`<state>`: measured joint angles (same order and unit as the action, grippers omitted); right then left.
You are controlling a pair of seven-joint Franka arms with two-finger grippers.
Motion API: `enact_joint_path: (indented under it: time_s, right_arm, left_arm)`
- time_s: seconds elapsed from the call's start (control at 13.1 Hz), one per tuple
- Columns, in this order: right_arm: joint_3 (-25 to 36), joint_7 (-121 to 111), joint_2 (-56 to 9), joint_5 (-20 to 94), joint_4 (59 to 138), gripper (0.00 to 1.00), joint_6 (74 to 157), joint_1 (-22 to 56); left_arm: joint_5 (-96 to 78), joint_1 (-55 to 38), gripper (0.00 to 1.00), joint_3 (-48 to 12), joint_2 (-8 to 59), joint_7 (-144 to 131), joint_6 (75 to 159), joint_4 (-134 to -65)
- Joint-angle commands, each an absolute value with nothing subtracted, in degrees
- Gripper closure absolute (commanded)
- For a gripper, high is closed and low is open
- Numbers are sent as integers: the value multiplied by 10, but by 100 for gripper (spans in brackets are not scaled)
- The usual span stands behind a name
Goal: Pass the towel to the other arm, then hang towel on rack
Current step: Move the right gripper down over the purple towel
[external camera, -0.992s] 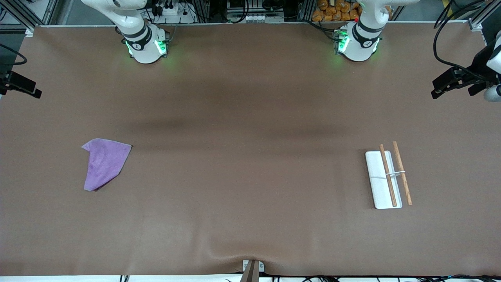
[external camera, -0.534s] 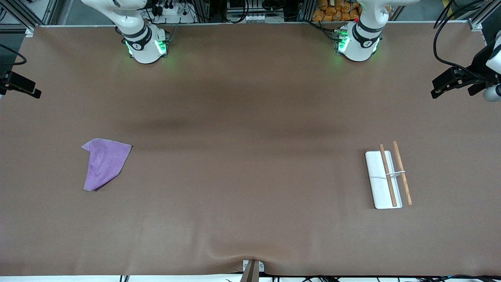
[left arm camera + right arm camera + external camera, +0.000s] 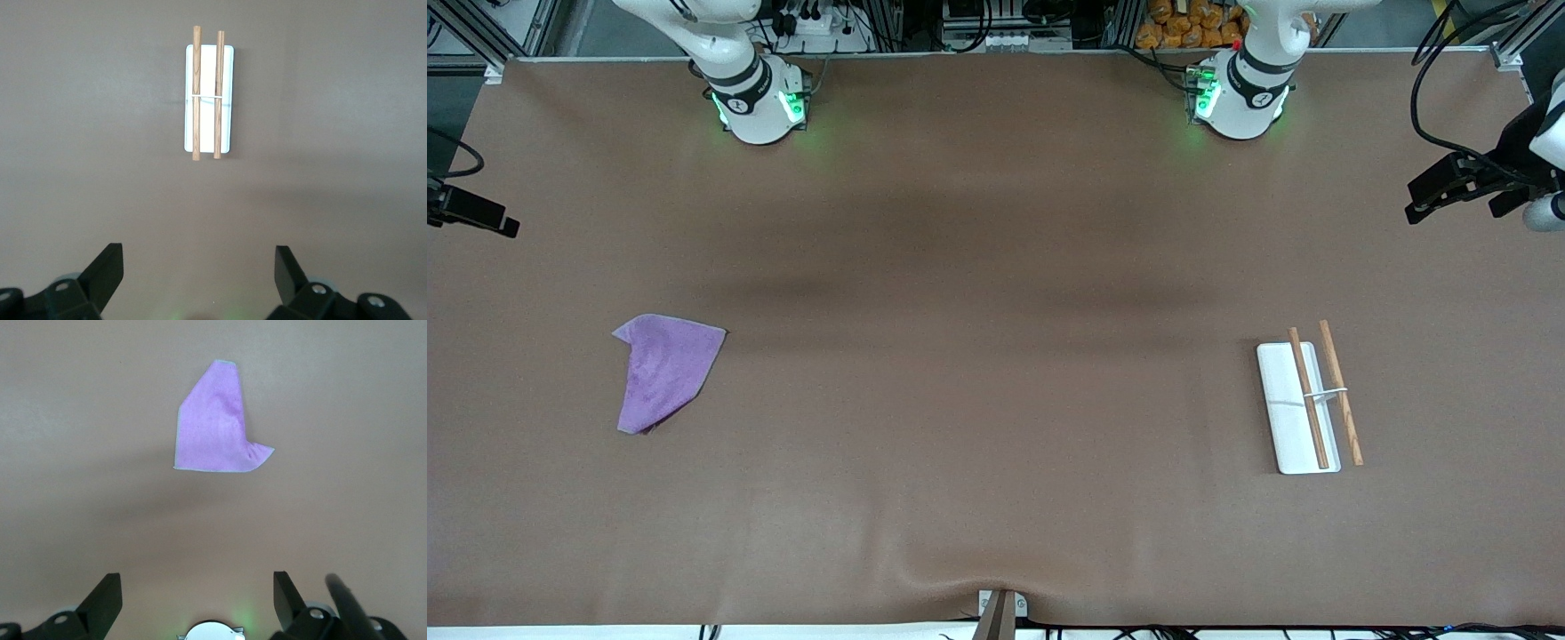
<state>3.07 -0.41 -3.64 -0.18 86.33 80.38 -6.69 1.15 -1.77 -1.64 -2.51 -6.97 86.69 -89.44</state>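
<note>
Both tools hang high over the brown surface (image 3: 996,373), each with its fingers spread apart and nothing between them: the right tool (image 3: 193,600) over the towel (image 3: 665,372), the left tool (image 3: 199,280) over the rack (image 3: 1303,407). Starting at the right arm's end of the surface, the towel lies flat in a rough triangle, its wide edge toward the robot bases and its long axis running down to a narrow tip that points toward the front camera. It is lilac-purple with a soft, fuzzy face and a thin pale hem. Across a wide bare stretch of brown covering, which shows a shallow ripple at the edge nearest the front camera, the rack sits at the left arm's end, well apart from the towel. Its white base and two thin wooden rods (image 3: 1341,392) run lengthwise from the bases toward the front camera, the rods parallel and joined midway by a thin metal crosspiece. Metal framing, cables and equipment line the room along the robots' edge.
</note>
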Motion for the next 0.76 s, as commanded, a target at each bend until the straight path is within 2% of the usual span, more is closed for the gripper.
enact_joint_path:
  time_s: [0.0,0.31,0.69]
  right_arm:
    - [26,-13,-66,-11,860,0,801,-76]
    - [26,-16,-147,-11,864,0,830,-80]
    - [26,-18,-240,-11,881,0,937,-83]
  left_arm:
    - [18,-16,0,-20,-18,-62,855,-882]
    - [17,-20,0,-20,-11,-66,855,-881]
    - [16,-24,0,-21,7,-67,862,-880]
